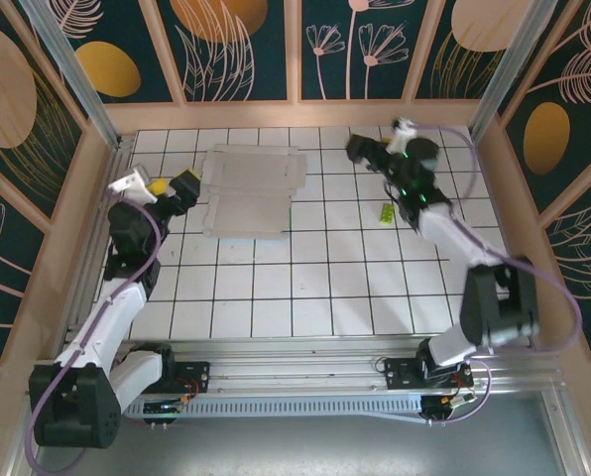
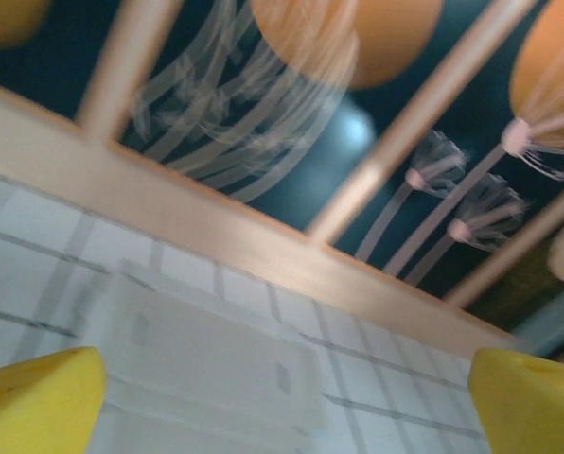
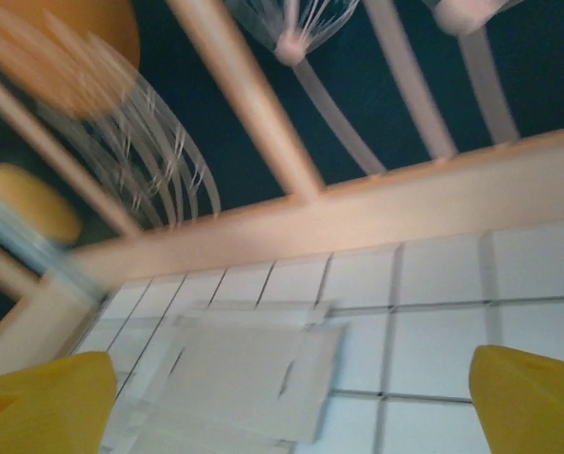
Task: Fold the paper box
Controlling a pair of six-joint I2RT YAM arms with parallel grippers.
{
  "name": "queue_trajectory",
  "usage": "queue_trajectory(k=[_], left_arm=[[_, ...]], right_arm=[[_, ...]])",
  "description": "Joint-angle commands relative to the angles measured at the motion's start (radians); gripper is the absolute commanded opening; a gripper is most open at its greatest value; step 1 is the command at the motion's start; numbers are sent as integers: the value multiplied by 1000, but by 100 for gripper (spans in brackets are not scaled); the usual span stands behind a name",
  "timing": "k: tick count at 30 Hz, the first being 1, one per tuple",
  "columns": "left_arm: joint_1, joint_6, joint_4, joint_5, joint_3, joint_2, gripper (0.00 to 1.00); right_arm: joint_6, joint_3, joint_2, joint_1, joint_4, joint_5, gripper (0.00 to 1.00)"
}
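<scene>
**Card blank flat on the bench, unfolded; both pincers wide and empty**

Location: the paper box lies opened out on the white tiled bench, pale face up, left of centre and close to the far wall. Flaps and crease lines run along its edges, and small slots show in both wrist views.

Pincers: the left pincer sits just beside the sheet's left edge, jaws spread wide with nothing between them. It does not touch the card. The right pincer is well apart to the right, equally wide and empty. A green scrap lies near that arm (not part of the job).

Handling, as judged: thin card, so light, fairly stiff across each panel and weak along the creases. It will probably slide on the smooth tile if pushed from one side. Because it lies flat, no edge stands up to be taken. The best hold looks to be an outer flap, with one finger worked under its free edge while the other pincer pins the neighbouring panel. A hard pinch in mid-panel risks a stray kink.
</scene>
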Motion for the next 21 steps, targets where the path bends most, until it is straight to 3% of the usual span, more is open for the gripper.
queue_trajectory(k=[1,5,10,12,16,21], left_arm=[[-83,-148,-361,126,120,45,97],[-177,-115,-561,106,245,98,96],[-185,-76,-672,53,265,133,89],[-185,-38,-715,13,278,152,88],[-185,11,-767,-4,313,203,88],[-185,17,-763,-18,320,230,89]], right_arm=[[54,272,291,38,-378,-114,93],[-13,733,649,49,-623,-70,90],[-32,1263,1003,94,-796,-100,89],[8,1291,1063,109,-734,-135,88],[85,1184,1081,120,-573,-187,85],[85,1164,1101,133,-573,-216,81]])
